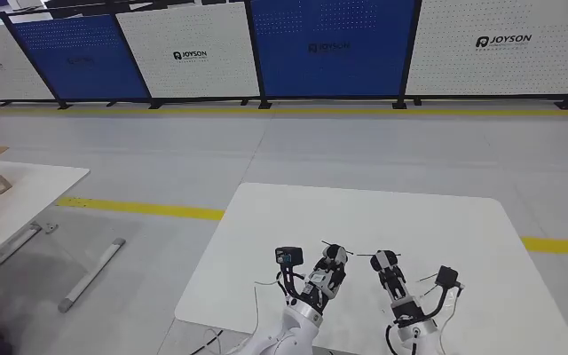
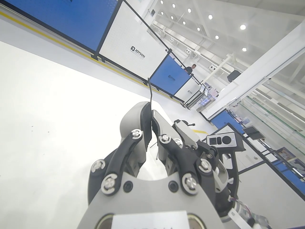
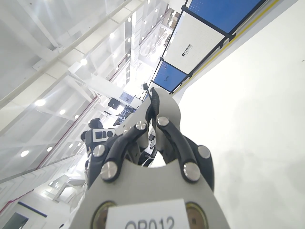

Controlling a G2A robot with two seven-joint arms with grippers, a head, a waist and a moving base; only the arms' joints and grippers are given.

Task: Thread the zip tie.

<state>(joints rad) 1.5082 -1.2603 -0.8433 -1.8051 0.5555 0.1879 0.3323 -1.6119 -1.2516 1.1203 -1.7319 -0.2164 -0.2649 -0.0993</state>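
Both grippers hover close together over the front of the white table [image 1: 373, 213]. My left gripper [image 2: 151, 114] is shut on a thin black zip tie strip [image 2: 149, 89], which sticks out past the fingertips; a thin length also hangs down between the fingers. My right gripper [image 3: 153, 97] is shut on a black zip tie end with a small square head [image 3: 145, 86] just beyond the tips. In the top view the left gripper [image 1: 335, 257] and right gripper [image 1: 383, 261] stand side by side, a short gap apart. I cannot tell whether the two ends are joined.
The table's front edge lies just below the grippers, with bare white surface beyond them. Another white table [image 1: 27, 191] stands far left across the floor. Blue and white partition panels [image 1: 333, 44] line the back.
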